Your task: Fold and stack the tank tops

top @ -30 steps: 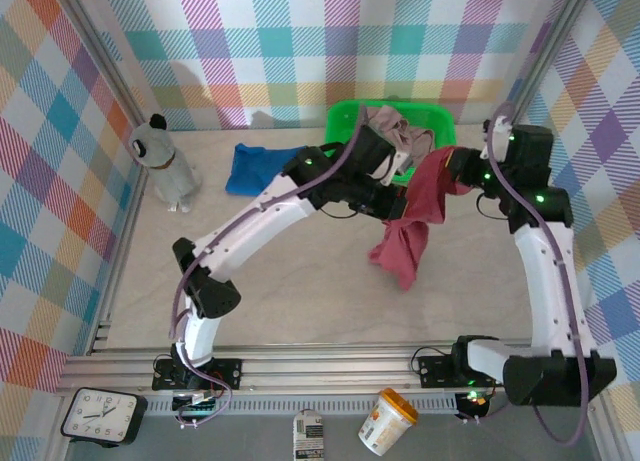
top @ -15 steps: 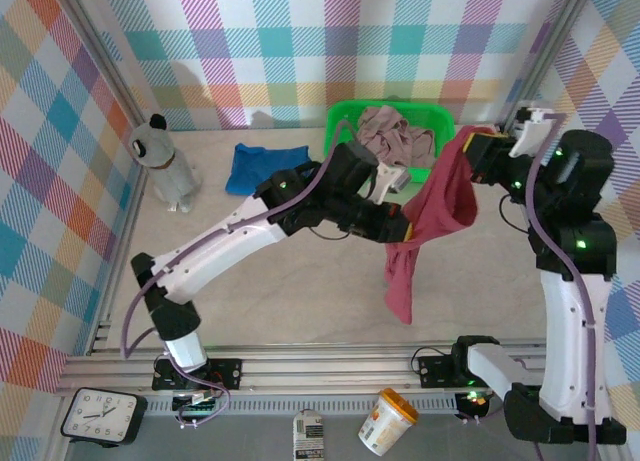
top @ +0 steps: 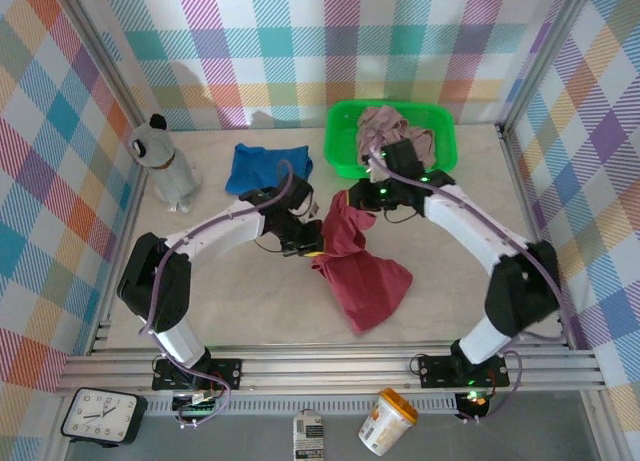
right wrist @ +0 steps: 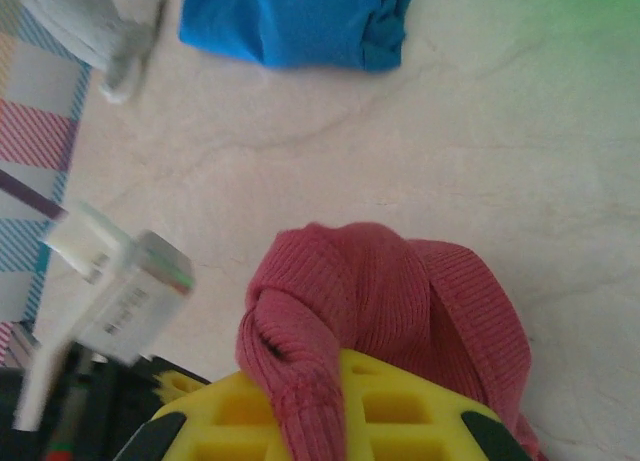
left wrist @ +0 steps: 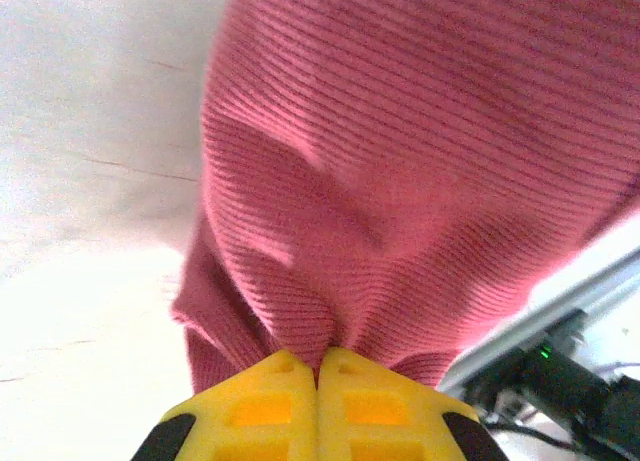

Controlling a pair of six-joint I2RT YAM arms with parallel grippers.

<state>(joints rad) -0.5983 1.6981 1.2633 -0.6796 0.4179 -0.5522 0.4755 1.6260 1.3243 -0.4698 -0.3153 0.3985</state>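
The dark red tank top [top: 362,273] lies crumpled on the table's middle, its upper part lifted between both grippers. My left gripper [top: 316,249] is shut on its left edge; in the left wrist view the ribbed red cloth [left wrist: 420,161] bunches into the closed yellow jaws of that gripper [left wrist: 318,366]. My right gripper [top: 352,197] is shut on the upper edge, and a red strap [right wrist: 390,291] drapes over its fingertips [right wrist: 335,381]. The royal blue tank top [top: 265,168] lies at the back left, also seen as blue cloth [right wrist: 295,21]. The pale pink tank top [top: 392,129] sits in the basket.
The green basket [top: 340,146] stands at the back, right behind my right wrist. A grey dog figurine [top: 165,166] stands at the far left. Plaid walls close three sides. A clock [top: 98,416] and a cup [top: 388,421] sit beyond the front rail.
Both arms dropped and swung left, bringing the red tank top from hanging in the air down onto the table. The right arm moved from the right wall to in front of the basket.
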